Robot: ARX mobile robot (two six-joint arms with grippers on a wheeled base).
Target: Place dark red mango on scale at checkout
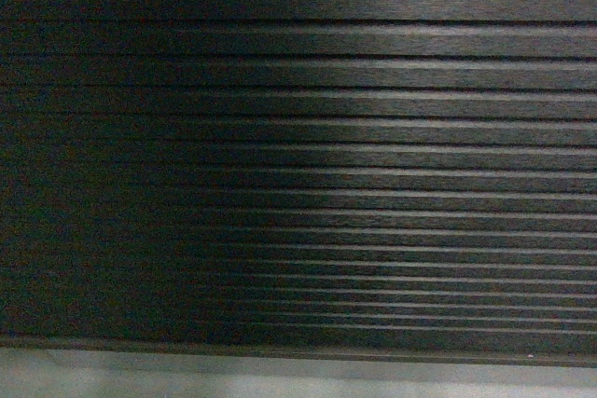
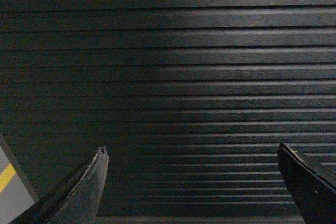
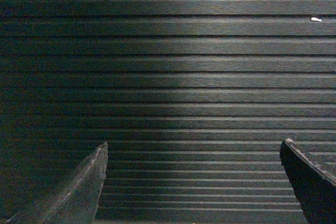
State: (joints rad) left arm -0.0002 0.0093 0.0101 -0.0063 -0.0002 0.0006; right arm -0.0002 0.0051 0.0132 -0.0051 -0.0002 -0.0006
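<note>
The checkout's dark ribbed front panel point(image 1: 308, 156) fills the head view, and it also fills the left wrist view point(image 2: 178, 66) and the right wrist view point(image 3: 178, 66). The dark red mango and the scale are out of view. My left gripper point(image 2: 191, 150) is open, its two dark fingers wide apart with nothing between them, facing the slats. Facing the same slats, my right gripper point(image 3: 193, 148) is also open and empty. Neither gripper appears in the head view.
A strip of grey floor point(image 1: 280, 377) runs below the panel's bottom edge. In the left wrist view a patch of grey floor with a yellow line point(image 2: 7, 176) shows at the lower left. A small white speck point(image 3: 315, 19) sits on one slat.
</note>
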